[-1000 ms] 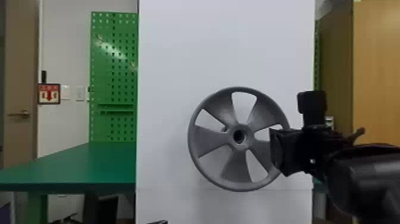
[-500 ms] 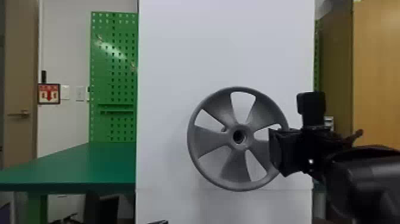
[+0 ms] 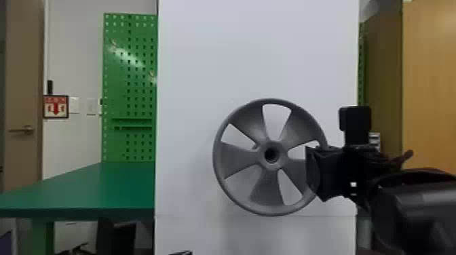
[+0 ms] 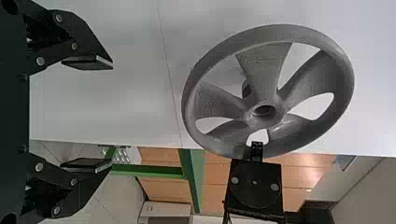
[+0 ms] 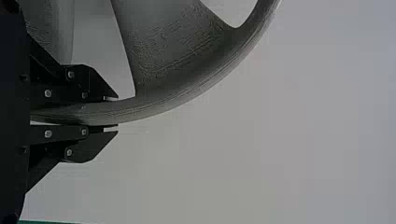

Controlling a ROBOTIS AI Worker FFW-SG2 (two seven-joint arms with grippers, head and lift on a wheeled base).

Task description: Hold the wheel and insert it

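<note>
A white panel (image 3: 258,51) rises behind the work, with a green table (image 3: 84,190) beside it. In front of the panel, the grey spoked wheel (image 3: 237,156) stands upright, hub facing the head view. The right end effector (image 3: 311,173) holds the wheel, its fingers narrowed on either side of the rim. The left end effector (image 3: 182,253), low in front of the panel, is wide apart with nothing between its fingers. A small dark piece (image 4: 246,88) shows behind the spokes.
</note>
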